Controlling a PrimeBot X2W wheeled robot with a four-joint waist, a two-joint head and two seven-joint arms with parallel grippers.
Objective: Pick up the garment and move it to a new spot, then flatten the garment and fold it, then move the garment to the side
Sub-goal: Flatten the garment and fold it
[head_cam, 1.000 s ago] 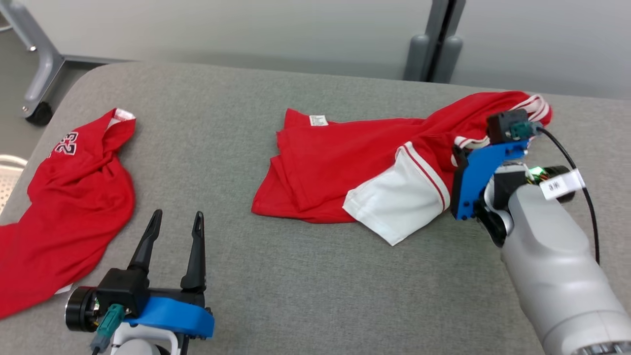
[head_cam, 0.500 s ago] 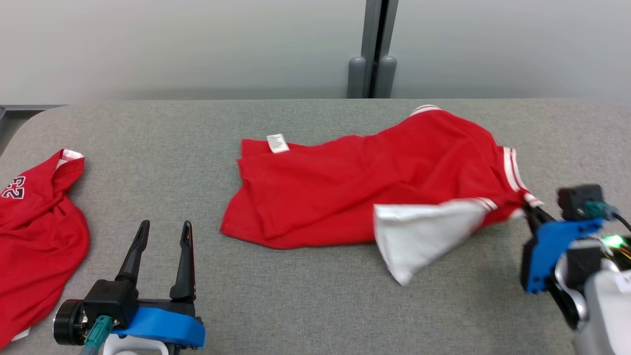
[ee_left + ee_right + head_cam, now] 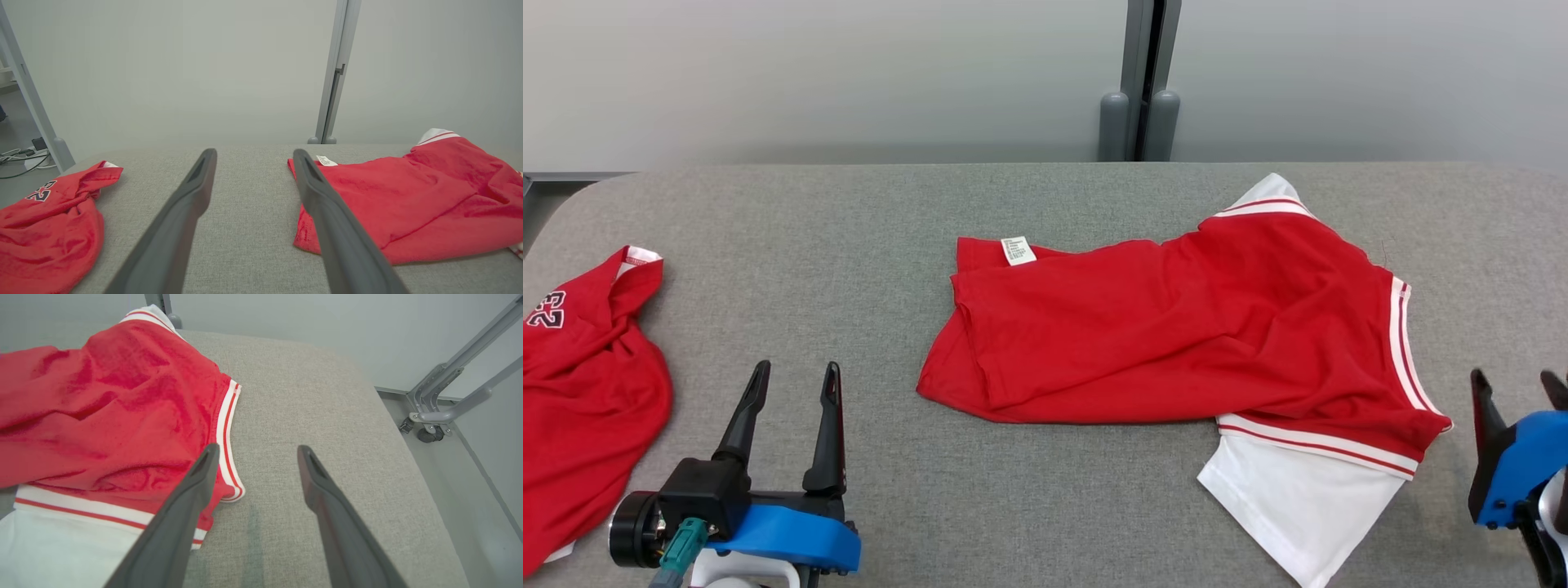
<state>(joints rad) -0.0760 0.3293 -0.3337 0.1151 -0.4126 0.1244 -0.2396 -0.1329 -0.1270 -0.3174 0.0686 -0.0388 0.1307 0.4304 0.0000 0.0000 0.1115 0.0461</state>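
Worktop: A grey, cloth-covered worktop [image 3: 849, 245] with rounded corners runs the width of the scene.
Room: Pale grey wall panels [image 3: 768, 73] stand behind it, meeting at a grey post [image 3: 1139, 82]. A metal frame on castors [image 3: 449, 415] stands on the floor off the worktop's right end.
Garment: The red garment [image 3: 1176, 327], trimmed in white and red stripes, lies rumpled on the worktop right of centre. One white sleeve [image 3: 1298, 506] reaches toward the near edge, and a white label [image 3: 1018, 250] shows at the far left corner.
Second shirt: Another red shirt [image 3: 580, 392], with a number printed on it, lies bunched at the worktop's left end, well apart from the garment.
Right claw: The right claw [image 3: 1515, 380] has its fingers spread wide and holds nothing. It is over bare worktop just beside the garment's striped hem. In the wrist view one finger overlaps that hem, and it cannot be told whether they touch.
Left claw: The left claw [image 3: 796, 371] is also wide and empty. It is near the front edge, between the two shirts and touching neither.
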